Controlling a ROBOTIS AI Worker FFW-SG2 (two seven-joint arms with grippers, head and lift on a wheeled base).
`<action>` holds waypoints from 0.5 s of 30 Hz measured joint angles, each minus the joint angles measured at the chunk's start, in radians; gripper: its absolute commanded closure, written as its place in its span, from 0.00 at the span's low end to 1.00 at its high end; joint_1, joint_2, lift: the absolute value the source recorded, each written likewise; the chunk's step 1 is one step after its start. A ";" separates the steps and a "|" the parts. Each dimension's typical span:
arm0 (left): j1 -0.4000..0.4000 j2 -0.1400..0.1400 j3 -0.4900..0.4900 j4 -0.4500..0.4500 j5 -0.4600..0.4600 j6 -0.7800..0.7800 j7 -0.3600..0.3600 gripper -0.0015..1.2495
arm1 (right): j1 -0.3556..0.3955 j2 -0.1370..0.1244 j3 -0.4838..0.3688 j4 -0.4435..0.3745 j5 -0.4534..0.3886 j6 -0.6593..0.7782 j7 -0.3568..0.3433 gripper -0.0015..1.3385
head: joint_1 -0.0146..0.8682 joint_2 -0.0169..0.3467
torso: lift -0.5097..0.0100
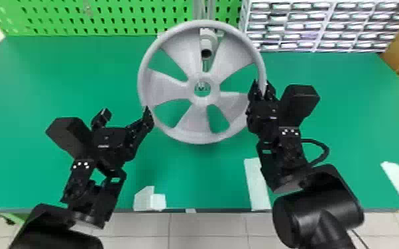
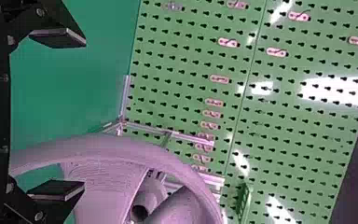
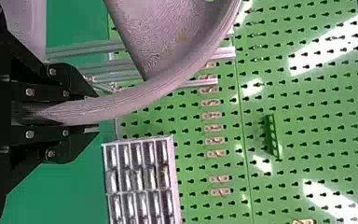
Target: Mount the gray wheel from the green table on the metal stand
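The step in hand looks like bringing the gray wheel [image 1: 172,86] to its mount: its rim sits between the right fingers [image 1: 254,93], closed on it, while the left fingers [image 1: 147,120] stand wide apart at the rim's other side, gripping nothing. Next, the hub probably needs lining up with the tube [image 1: 210,40] of the metal stand [image 1: 203,10] behind the wheel, then pushing on. Nearer than the wheel, a white block [image 1: 149,200] and pale strip [image 1: 257,185] lie on the green worktop [image 1: 16,99]; beyond it rises a green pegboard [image 1: 109,16]
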 measured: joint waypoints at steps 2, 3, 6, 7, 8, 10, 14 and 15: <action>-0.007 0.004 -0.007 0.005 0.006 0.005 -0.001 0.16 | -0.003 0.000 0.004 0.003 0.000 -0.007 -0.011 0.84 | 1.00 0.19 | 0.80; -0.011 0.006 -0.010 0.008 0.009 0.007 -0.001 0.16 | -0.004 0.000 0.005 0.004 0.001 -0.010 -0.014 0.84 | 1.00 0.19 | 0.80; -0.026 0.012 -0.022 0.020 0.019 0.011 -0.006 0.16 | -0.007 0.000 0.006 0.007 0.001 -0.020 -0.023 0.84 | 1.00 0.19 | 0.80; -0.034 0.014 -0.026 0.027 0.024 0.011 -0.010 0.16 | -0.008 0.001 0.006 0.007 0.001 -0.023 -0.026 0.84 | 1.00 0.19 | 0.80; -0.039 0.014 -0.029 0.032 0.028 0.012 -0.013 0.16 | -0.009 0.001 0.007 0.007 0.002 -0.026 -0.028 0.84 | 1.00 0.19 | 0.80; -0.050 0.015 -0.034 0.045 0.039 0.012 -0.018 0.16 | -0.009 0.001 0.009 0.007 0.003 -0.031 -0.037 0.84 | 1.00 0.19 | 0.80; -0.073 0.016 -0.048 0.077 0.069 0.012 -0.025 0.16 | -0.010 0.002 0.012 0.008 0.006 -0.043 -0.050 0.84 | 1.00 0.19 | 0.80; -0.081 0.016 -0.053 0.087 0.079 0.012 -0.027 0.16 | -0.011 0.002 0.012 0.009 0.007 -0.047 -0.052 0.84 | 1.00 0.19 | 0.80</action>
